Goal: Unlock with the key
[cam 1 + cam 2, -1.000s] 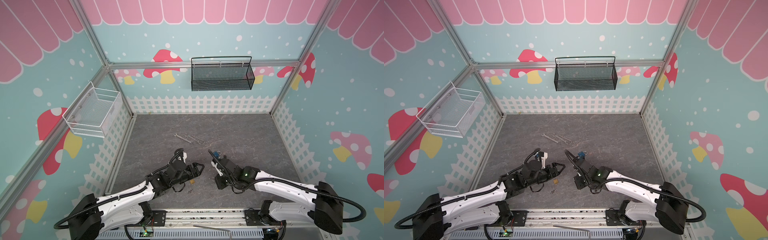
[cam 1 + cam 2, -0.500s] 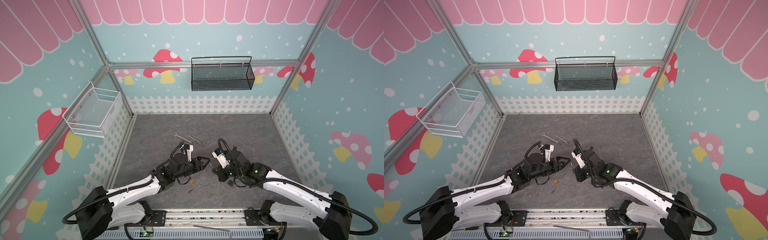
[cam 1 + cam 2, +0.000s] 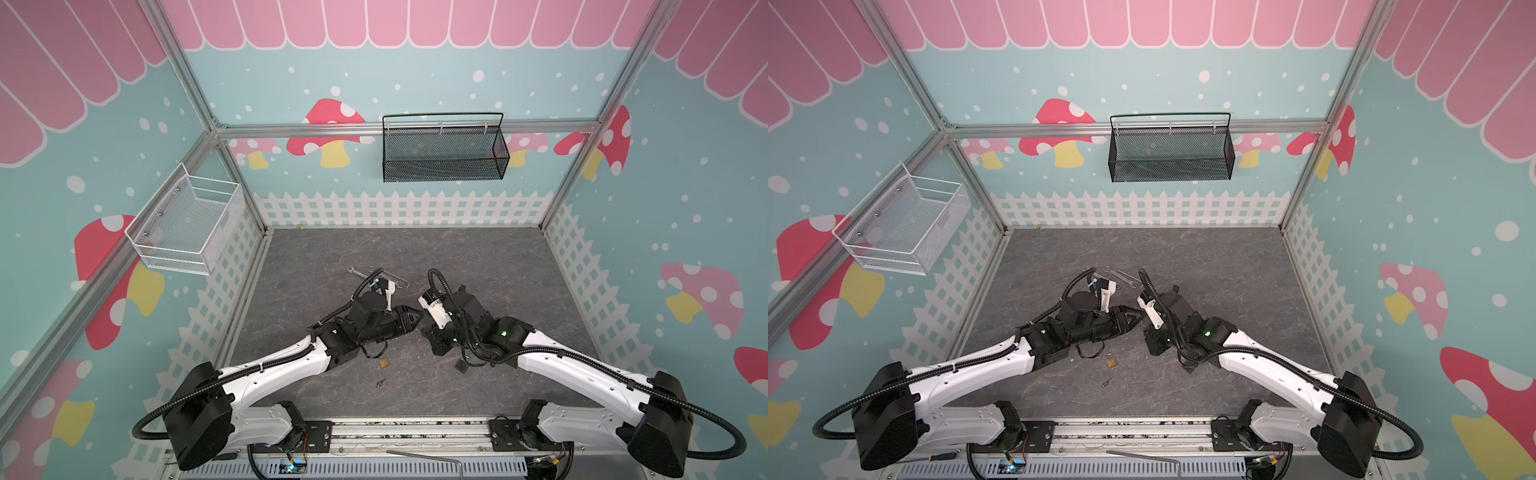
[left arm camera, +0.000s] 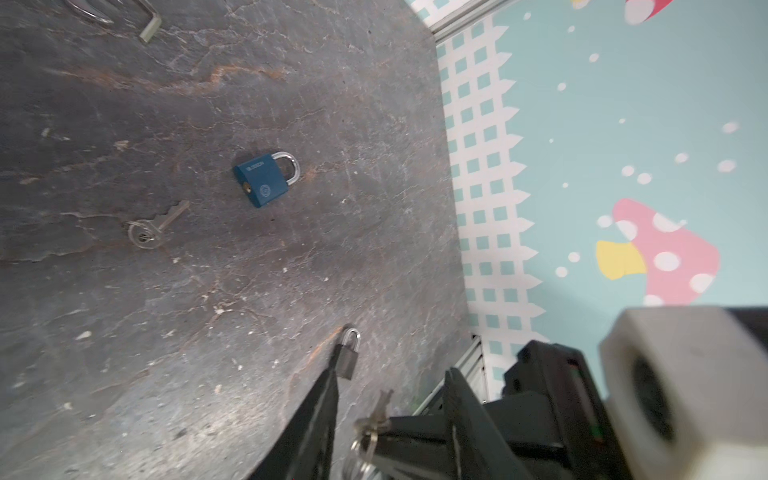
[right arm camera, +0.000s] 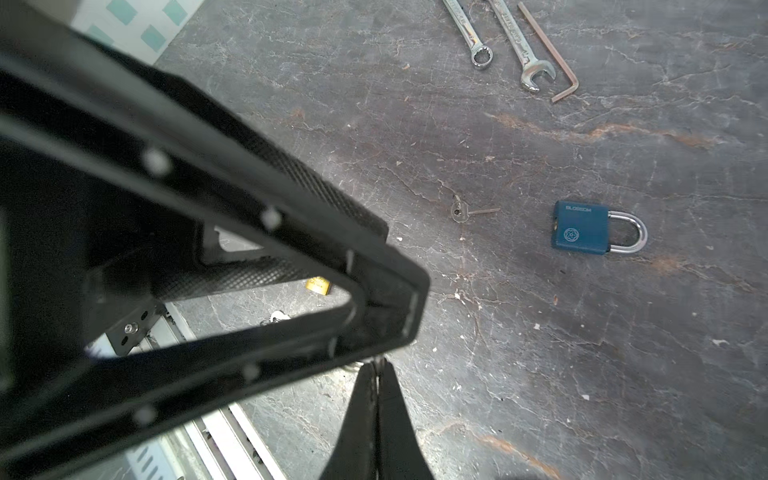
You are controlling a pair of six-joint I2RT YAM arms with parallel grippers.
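My right gripper [image 4: 380, 424] is shut on a small silver key [image 4: 376, 413] with a ring, held above the grey floor. My left gripper [image 4: 395, 357] is open, one finger on each side of that key and not touching it. In both top views the two grippers meet tip to tip at mid-floor, the left gripper [image 3: 415, 319] and the right gripper [image 3: 424, 330]. A blue padlock [image 5: 582, 227] lies flat, with a second key [image 5: 469, 211] beside it. A brass padlock [image 3: 383, 363] and a small dark padlock [image 4: 348, 353] also lie on the floor.
Two wrenches [image 5: 528, 62] and a hex key [image 5: 555, 54] lie further back. Another small key [image 3: 1108, 381] lies near the front rail. A black mesh basket [image 3: 444, 149] hangs on the back wall and a white basket [image 3: 187, 224] on the left wall.
Both arms have swung toward each other and back a little, so the tips now meet. My left jaws have narrowed around the key that the right gripper holds.
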